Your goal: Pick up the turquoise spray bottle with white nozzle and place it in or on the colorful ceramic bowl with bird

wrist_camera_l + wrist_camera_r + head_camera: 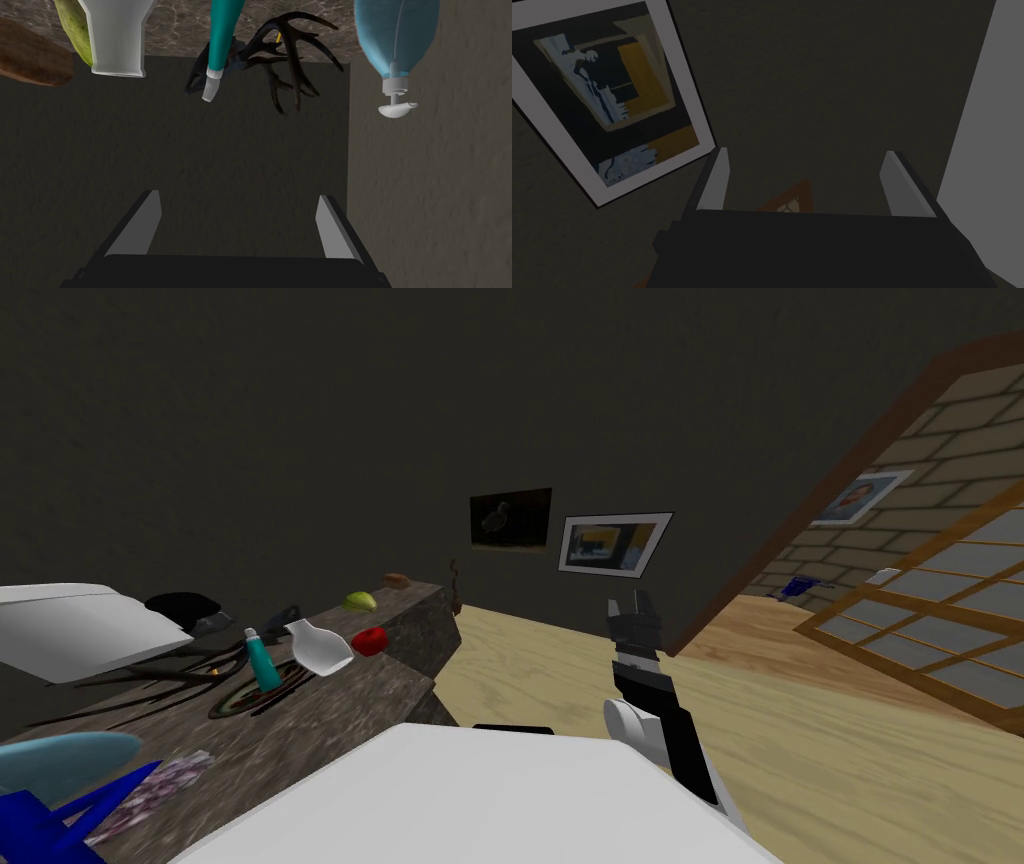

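Left gripper (239,196) up close, fingers spread wide with nothing between them. Over on the stone-topped table (330,718), a pale blue pump bottle (60,756) sits at the near end. Further along, the turquoise spray bottle (262,660) stands upright on the dark round bowl (232,700), with a white vase (322,648) just beside it. Beyond, over the wood floor (800,738), the right gripper (632,606) hangs released and empty.

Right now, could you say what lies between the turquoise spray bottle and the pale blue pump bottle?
In the left wrist view, a black antler-shaped piece lies between the spray bottle and the pump bottle.
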